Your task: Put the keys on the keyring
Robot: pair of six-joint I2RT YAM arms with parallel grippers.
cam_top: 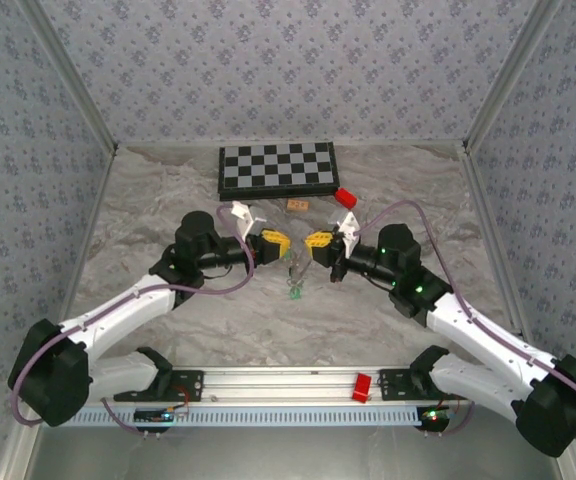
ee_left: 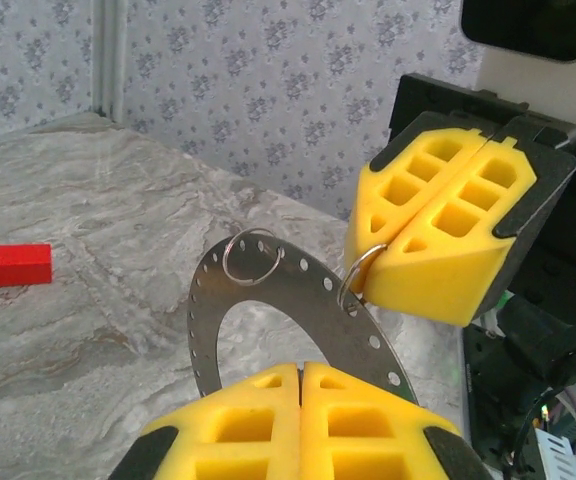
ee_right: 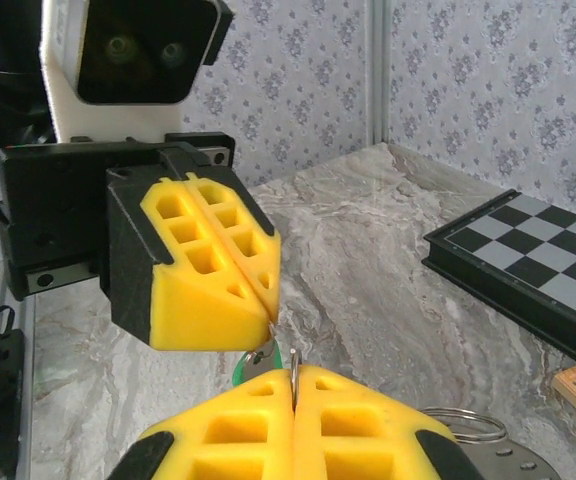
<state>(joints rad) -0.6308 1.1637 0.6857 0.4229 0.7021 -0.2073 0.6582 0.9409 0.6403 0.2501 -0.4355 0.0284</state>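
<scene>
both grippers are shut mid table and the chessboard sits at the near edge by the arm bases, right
No: the chessboard sits at the far edge, as the top view shows. The left gripper and right gripper are shut mid table.

- Fingers [ee_left: 448, 230] were yellow foam-like pads, matt, backed by black hard plastic.
- Keyring [ee_left: 298, 290] was flat grey metal with a dull brushed sheen, pierced with small holes.
- Wire ring [ee_left: 350, 277] was thin, shiny metal.
- Table [ee_left: 88, 230] looked like smooth, matt marble.
- Chessboard [ee_right: 538, 260] looked glossy.

Right hand [ee_right: 293, 385] around thin ring [ee_right: 294, 358], level with left hand [ee_right: 266, 300]
</scene>
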